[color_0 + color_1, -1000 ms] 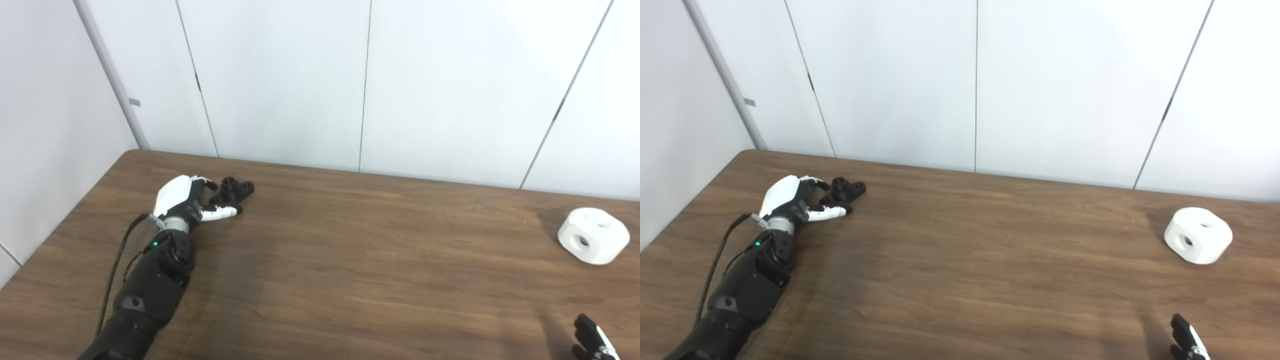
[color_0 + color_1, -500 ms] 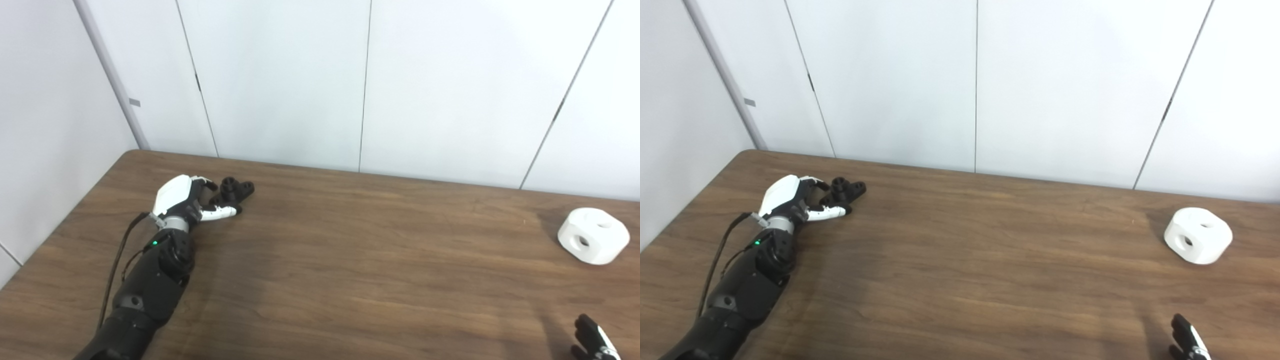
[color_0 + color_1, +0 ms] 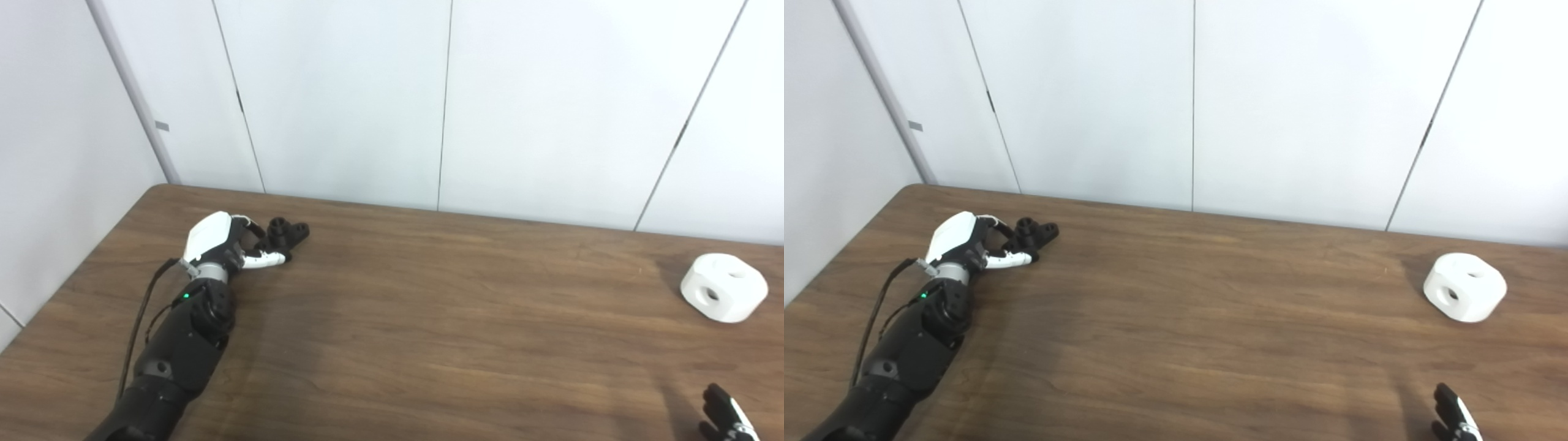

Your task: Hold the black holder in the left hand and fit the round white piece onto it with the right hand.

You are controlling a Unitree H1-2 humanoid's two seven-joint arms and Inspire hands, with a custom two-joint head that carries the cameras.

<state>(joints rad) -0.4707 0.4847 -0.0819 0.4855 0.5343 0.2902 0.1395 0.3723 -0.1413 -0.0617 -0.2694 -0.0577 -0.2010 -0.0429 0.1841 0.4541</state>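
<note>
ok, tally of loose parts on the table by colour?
Black: 1, the black holder, at the left hand.
White: 1, the round white piece, lying alone.
Total: 2.

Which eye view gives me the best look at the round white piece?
The right eye view: the round white piece sits well inside the frame, with its holes visible. The left eye view shows the same piece, only closer to the right edge.

We find even, bright, diffuse lighting; soft faint shadows lie on the brown wood-grain table point(image 3: 429, 318). Focus is slightly soft throughout, without glare.
</note>
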